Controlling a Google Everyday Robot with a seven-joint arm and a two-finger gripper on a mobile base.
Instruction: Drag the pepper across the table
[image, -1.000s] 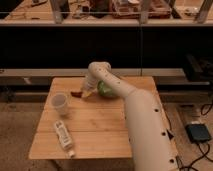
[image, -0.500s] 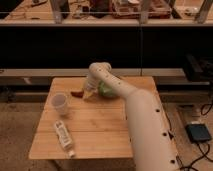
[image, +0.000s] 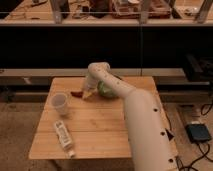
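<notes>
The pepper (image: 76, 93), a small dark red-brown sliver, lies on the far left part of the light wooden table (image: 100, 125). My white arm reaches over the table from the near right. Its gripper (image: 87, 93) points down to the tabletop just right of the pepper, at or very close to the pepper's right end. Whether the two touch I cannot tell.
A green bowl (image: 108, 90) sits just right of the gripper, partly hidden by the arm. A white cup (image: 60, 104) stands left of centre, just in front of the pepper. A white labelled bottle (image: 63, 138) lies near the front left edge. A dark shelf unit runs behind the table.
</notes>
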